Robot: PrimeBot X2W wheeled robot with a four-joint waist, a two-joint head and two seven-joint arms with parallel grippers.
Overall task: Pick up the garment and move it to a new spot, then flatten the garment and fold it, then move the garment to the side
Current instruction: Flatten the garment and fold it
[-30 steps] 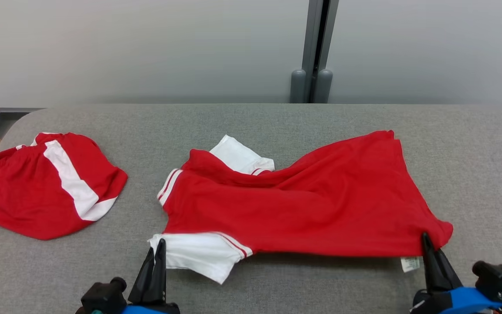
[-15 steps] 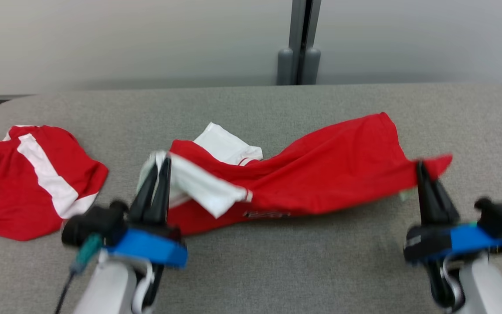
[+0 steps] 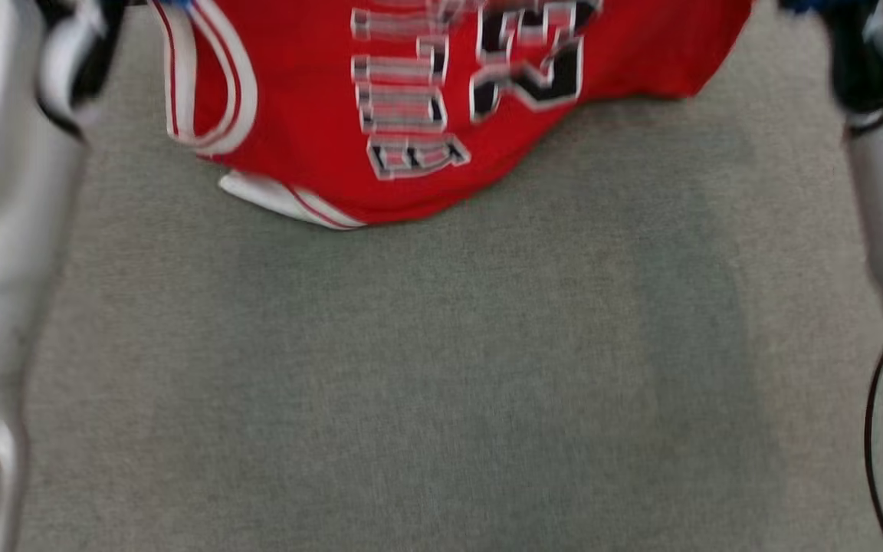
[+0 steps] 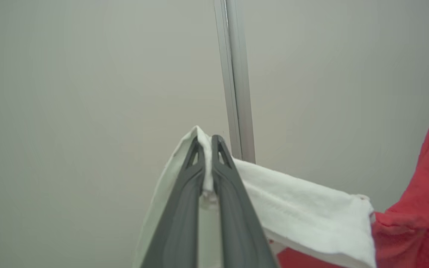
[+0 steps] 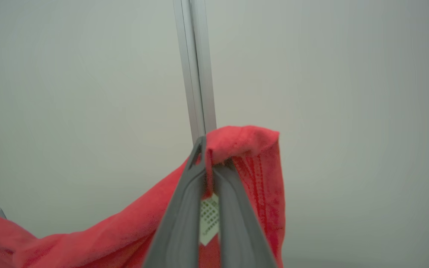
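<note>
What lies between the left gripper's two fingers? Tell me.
The white sleeve of the red jersey, pinched in the left gripper; the left wrist view shows it.

L end effector (image 4: 207, 139) & R end effector (image 5: 212, 152) each pinched tight on garment (image 3: 411, 61), jaws pressed together.

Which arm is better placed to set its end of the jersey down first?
Left, probably. Both hold: left fingers pinch the white sleeve, right fingers the red hem. The jersey sags lowest toward the left arm, its white edge nearest the table.
</note>
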